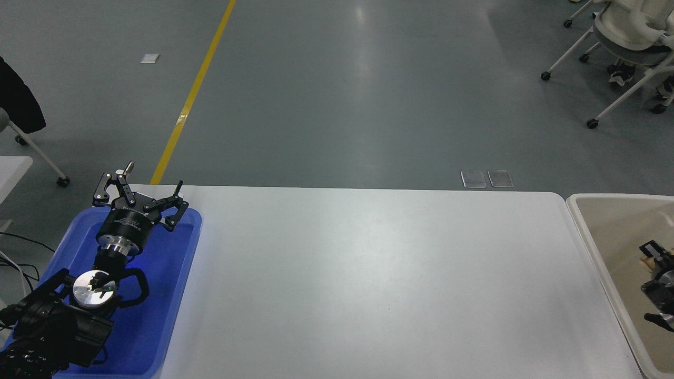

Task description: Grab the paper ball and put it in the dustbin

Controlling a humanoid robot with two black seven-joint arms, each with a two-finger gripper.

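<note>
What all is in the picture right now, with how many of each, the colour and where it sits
table: one, white, centre
tray: one, blue, table's left end
dustbin: one, cream, off the table's right end
paper ball: one, tan, only a sliver showing at the right gripper, over the dustbin
office chairs: white, far right on the floor, count unclear
floor line: one, yellow, far left
left gripper: black, open, parked over the tray
right gripper: black, inside the dustbin, at the right edge
</note>
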